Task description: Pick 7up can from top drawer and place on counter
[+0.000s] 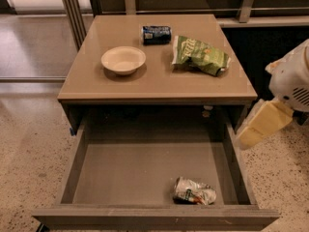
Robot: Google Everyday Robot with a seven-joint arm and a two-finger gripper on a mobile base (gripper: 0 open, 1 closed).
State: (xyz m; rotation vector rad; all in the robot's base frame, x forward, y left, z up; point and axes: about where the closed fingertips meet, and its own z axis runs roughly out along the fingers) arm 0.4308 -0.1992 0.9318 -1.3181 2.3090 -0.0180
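Observation:
The 7up can (194, 191), silvery-white with green and red marks and a crushed body, lies on its side at the front right of the open top drawer (130, 170). The counter (159, 79) is the tan tabletop above the drawer. My gripper (263, 123) shows as a pale yellow piece at the right edge, beside the drawer's right wall and below the counter's right corner, well above and to the right of the can. It holds nothing that I can see.
On the counter stand a white bowl (123, 60), a dark blue can (156, 34) lying on its side at the back, and a green chip bag (200, 55) at the right. The arm's white housing (292, 76) fills the right edge. Speckled floor surrounds the drawer.

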